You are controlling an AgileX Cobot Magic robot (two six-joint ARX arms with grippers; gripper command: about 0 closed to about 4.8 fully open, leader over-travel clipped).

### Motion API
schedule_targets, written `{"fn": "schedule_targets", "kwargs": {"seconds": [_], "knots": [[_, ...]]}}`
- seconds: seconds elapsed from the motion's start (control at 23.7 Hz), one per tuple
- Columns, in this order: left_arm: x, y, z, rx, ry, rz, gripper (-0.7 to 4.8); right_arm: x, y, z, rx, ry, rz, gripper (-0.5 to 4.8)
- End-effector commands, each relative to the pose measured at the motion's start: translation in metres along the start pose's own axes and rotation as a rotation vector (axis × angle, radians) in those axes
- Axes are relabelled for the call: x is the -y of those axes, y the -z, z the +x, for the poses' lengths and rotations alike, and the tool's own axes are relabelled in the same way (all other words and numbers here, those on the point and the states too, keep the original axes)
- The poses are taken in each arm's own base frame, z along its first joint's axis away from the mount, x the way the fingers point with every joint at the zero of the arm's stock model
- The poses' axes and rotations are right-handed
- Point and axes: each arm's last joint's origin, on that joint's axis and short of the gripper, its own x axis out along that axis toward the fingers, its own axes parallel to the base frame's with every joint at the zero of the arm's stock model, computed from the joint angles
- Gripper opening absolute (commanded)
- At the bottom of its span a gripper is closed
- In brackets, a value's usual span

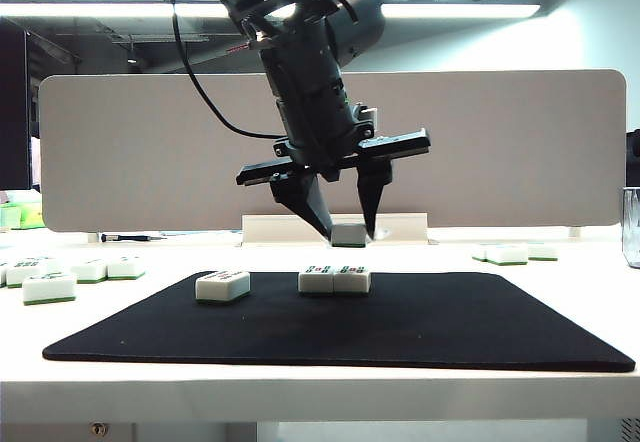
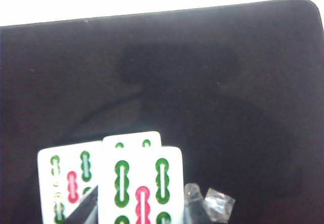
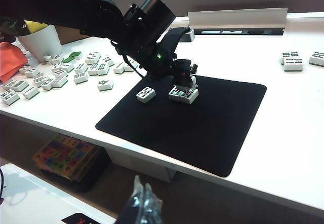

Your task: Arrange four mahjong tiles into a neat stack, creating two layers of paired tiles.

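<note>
My left gripper (image 1: 348, 230) hangs above the middle of the black mat (image 1: 420, 327), shut on one mahjong tile (image 1: 348, 234) held between its dark fingertips. Just below it two tiles (image 1: 334, 279) lie side by side as a pair on the mat. A single tile (image 1: 222, 285) lies apart to their left. In the left wrist view the held tile (image 2: 140, 181) fills the space between the fingers (image 2: 86, 211), with the pair (image 2: 66, 181) partly hidden under it. No stack shows. My right gripper (image 3: 144, 203) hangs shut and empty, off the table's near edge.
Loose tiles lie off the mat at the left (image 1: 50, 287) and the right (image 1: 510, 253). A white board (image 1: 520, 142) stands along the back. A clear glass (image 1: 632, 227) sits at the far right edge. A white cup (image 3: 43, 41) stands beyond the left tiles.
</note>
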Motion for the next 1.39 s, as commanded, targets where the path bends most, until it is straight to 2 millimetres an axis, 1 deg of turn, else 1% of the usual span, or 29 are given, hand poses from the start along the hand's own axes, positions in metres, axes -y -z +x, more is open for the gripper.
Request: {"fn": "schedule_targets", "kwargs": {"seconds": [0.04,0.51,0.84,0.93,0.97,1.01,1.22,1.39], "knots": [[0.001,0.001,0.003,-0.004,0.003,-0.002,1.77,-0.001,0.001,-0.003,0.027,-0.001,-0.017,-0.01],[-0.002,0.0,0.011,0.0,0.001,-0.008,1.8,-0.001,0.001,-0.003,0.027,-0.001,-0.017,-0.01],[-0.001,0.001,0.012,-0.014,0.023,-0.008,1.84,-0.001,0.001,-0.003,0.027,-0.001,-0.017,-0.01],[-0.001,0.002,0.014,-0.019,0.019,-0.007,2.05,-0.001,0.001,-0.003,0.027,-0.001,-0.017,-0.01],[-0.001,0.003,0.016,-0.022,0.019,-0.007,2.6,-0.001,0.001,-0.003,0.027,-0.001,-0.017,-0.01],[-0.002,0.003,0.016,-0.022,0.018,-0.007,2.82,-0.001,0.001,-0.003,0.027,-0.001,-0.017,-0.01],[-0.002,0.001,0.016,-0.007,0.019,-0.011,2.82,-0.001,0.001,-0.003,0.026,-0.002,-0.017,-0.01],[-0.003,0.001,0.016,-0.015,0.015,0.021,2.82,-0.001,0.001,-0.003,0.026,-0.002,-0.017,-0.01]]}}
